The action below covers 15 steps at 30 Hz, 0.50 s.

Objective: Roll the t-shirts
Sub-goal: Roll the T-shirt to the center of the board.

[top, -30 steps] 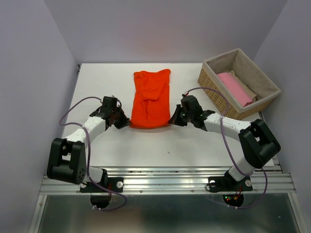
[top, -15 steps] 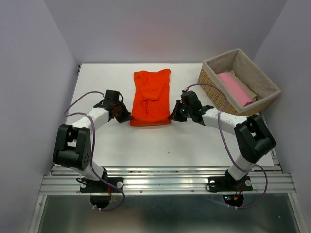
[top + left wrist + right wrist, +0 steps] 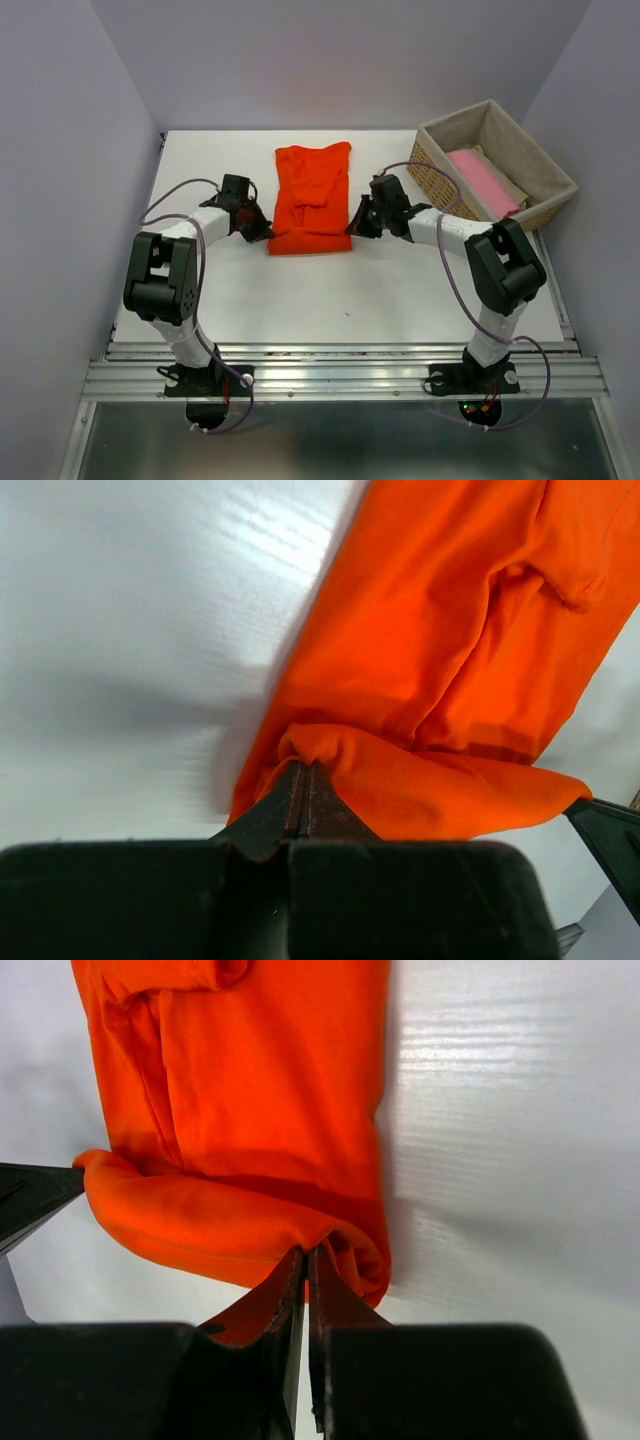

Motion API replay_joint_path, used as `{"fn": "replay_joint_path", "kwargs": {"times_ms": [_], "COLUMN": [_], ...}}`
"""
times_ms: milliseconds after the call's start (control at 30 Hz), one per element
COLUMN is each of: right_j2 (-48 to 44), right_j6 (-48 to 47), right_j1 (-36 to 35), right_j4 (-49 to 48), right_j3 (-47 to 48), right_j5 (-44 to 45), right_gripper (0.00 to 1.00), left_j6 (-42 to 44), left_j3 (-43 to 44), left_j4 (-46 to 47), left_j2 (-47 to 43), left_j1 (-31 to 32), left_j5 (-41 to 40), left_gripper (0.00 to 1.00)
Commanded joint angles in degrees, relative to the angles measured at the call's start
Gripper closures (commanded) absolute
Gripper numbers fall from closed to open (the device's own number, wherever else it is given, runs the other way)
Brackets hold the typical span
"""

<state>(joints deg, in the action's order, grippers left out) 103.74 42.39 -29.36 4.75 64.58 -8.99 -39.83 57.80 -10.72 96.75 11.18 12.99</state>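
Your orange t-shirt (image 3: 311, 198) is lying folded into a long strip in the middle of the table (image 3: 350, 290), running from near to far, its sleeves tucked in toward the far end. The near end is sitting turned up and over into a low, soft roll across the strip's width.

Your left fingers (image 3: 303, 783) are pressing tightly together on the left near corner of that roll, with cloth bunching over their tips. Your right fingers (image 3: 305, 1260) are closed together at the right near corner. They appear to be pinching the fold, though the wrist view is hiding the contact itself. Both arms are reaching in low from either side of the strip.

At the far right, the basket (image 3: 436, 170) is holding a pink t-shirt (image 3: 482, 180) lying on a beige t-shirt (image 3: 508, 186), well apart from the orange one.
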Motion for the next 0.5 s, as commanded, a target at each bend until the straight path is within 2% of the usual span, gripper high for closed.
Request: {"fn": "replay_joint_path", "kwargs": {"times_ms": [0, 67, 100, 167, 233, 300, 367, 400, 467], "right_j2": [2.16, 2.95, 3.13, 2.87, 1.65, 0.68, -1.25, -2.05, -3.80], "right_j6": [-0.91, -0.56, -0.47, -0.38, -0.82, -1.26, -2.31, -2.84, -3.28], "right_j1": [1.15, 1.67, 1.68, 1.68, 2.21, 2.21, 2.21, 2.21, 2.21], "right_j4": [-0.36, -0.27, -0.27, -0.27, -0.10, 0.69, 1.40, 1.83, 2.36], "right_j3": [4.15, 5.03, 5.21, 5.21, 5.03, 4.95, 4.68, 4.25, 3.63], "right_j5": [-0.32, -0.50, -0.59, -0.24, 0.47, 1.61, 2.31, 2.84, 3.45], "right_gripper": [0.91, 0.87, 0.78, 0.76, 0.68, 0.60, 0.56, 0.52, 0.50], "left_j6": [1.69, 1.95, 2.13, 2.39, 2.92, 3.71, 4.41, 4.94, 5.29], "left_j3": [4.60, 5.48, 6.00, 6.53, 7.32, 8.72, 9.52, 10.13, 10.49], "left_j4": [1.14, 0.97, 0.96, 0.88, 0.27, -0.53, -1.14, -1.41, -1.58], "left_j2": [2.03, 3.44, 3.71, 3.89, 3.54, 3.18, 2.22, 1.35, 0.20], "left_j1": [-0.46, -0.37, -0.37, -0.46, -0.37, -0.37, -0.37, -0.37, -0.37], "left_j5": [-1.92, -1.92, -1.75, -1.31, -1.65, -2.44, -3.06, -3.24, -3.85], "left_gripper": [1.00, 1.00, 1.00, 1.00, 0.99, 0.91, 0.86, 0.80, 0.75]}}
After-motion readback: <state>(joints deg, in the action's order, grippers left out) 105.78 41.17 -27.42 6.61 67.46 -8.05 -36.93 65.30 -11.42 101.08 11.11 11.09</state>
